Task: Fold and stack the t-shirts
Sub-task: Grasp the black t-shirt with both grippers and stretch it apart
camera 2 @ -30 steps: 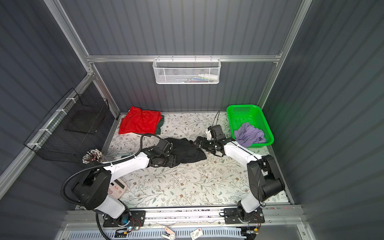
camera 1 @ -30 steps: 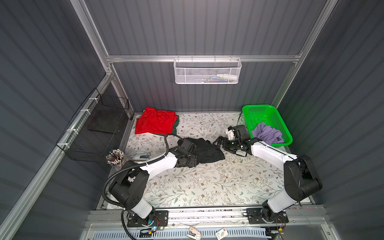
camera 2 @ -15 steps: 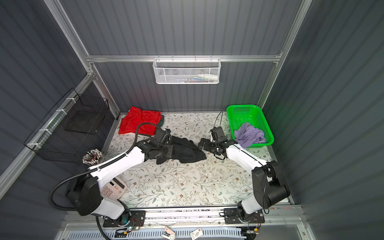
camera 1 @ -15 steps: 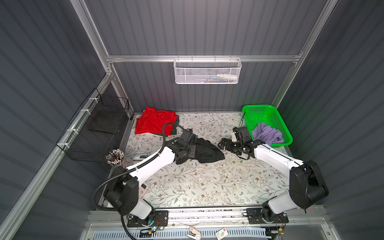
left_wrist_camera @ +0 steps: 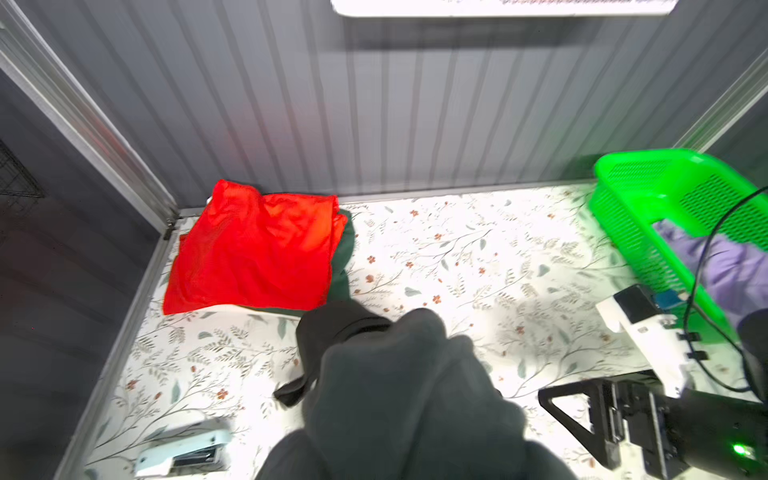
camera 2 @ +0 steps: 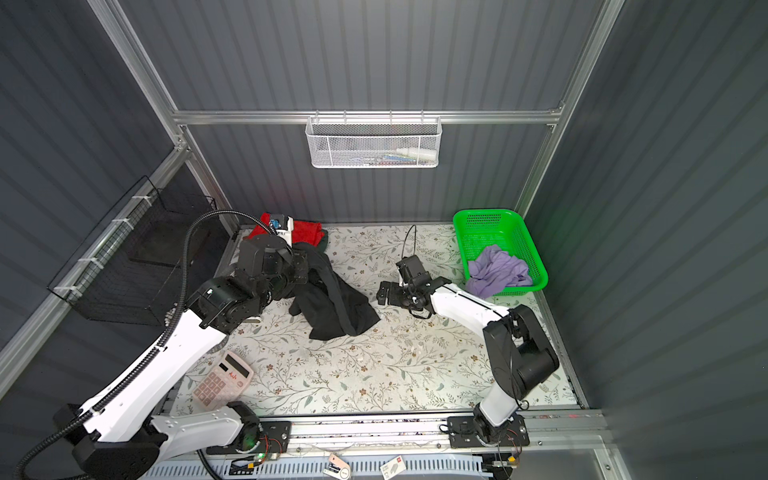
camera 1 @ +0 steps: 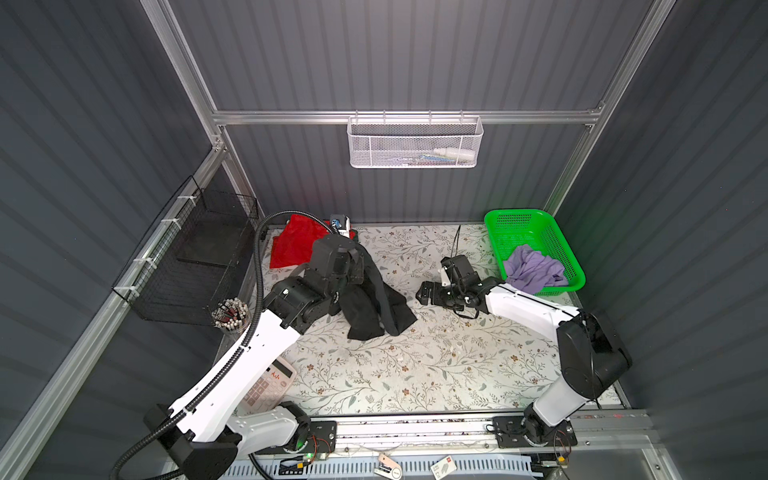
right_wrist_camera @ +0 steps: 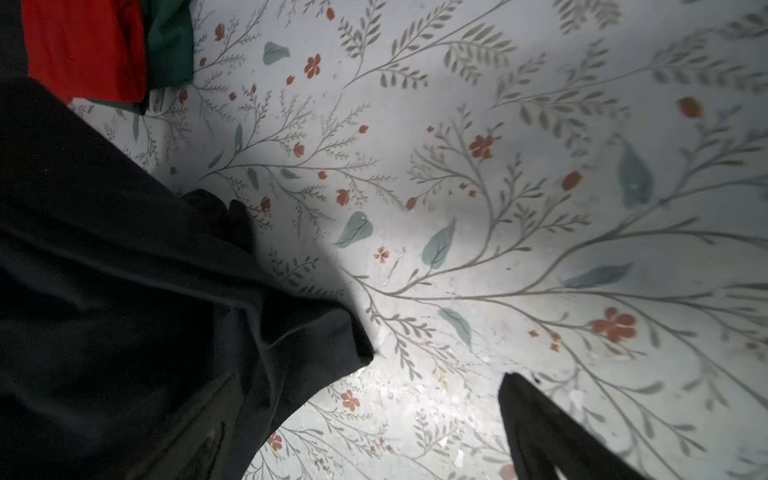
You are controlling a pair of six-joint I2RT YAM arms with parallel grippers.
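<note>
Looking down into a narrow booth of dark grey ribbed walls (camera 1: 415,62), framed by aluminium rails (camera 1: 415,117). Hooked on the back rail, a white mesh basket (camera 1: 413,145) with a few items inside, too small to name. Fixed to the left wall, a black wire basket (camera 1: 195,257); just below its near corner, a cup of pens (camera 1: 230,313). Floored with a pale tabletop (camera 1: 415,365) printed in leafy sprigs and small red flowers, scuffed and flecked near the middle. At the near left edge, a pale calculator (camera 2: 222,380), partly under the left arm. Seen in the left wrist view, a pale blue stapler-like item (left_wrist_camera: 183,453) on the tabletop beside the black cloth.

Clamped shut with the left gripper (camera 2: 302,269) on the black t-shirt (camera 1: 374,307): raised at the top, draped over the gripper itself, lower folds heaped on the tabletop left of centre. Folded in the far left corner, the red t-shirt (camera 1: 293,245), lying on the dark green t-shirt (left_wrist_camera: 343,257), only an edge of green showing. Crumpled in the bright green basket (camera 1: 515,214) at the far right, the lavender t-shirt (camera 1: 534,268). Spread wide and empty, the right gripper (camera 1: 424,293), low over the tabletop just beside the black cloth; touching it or not, hard to tell.
</note>
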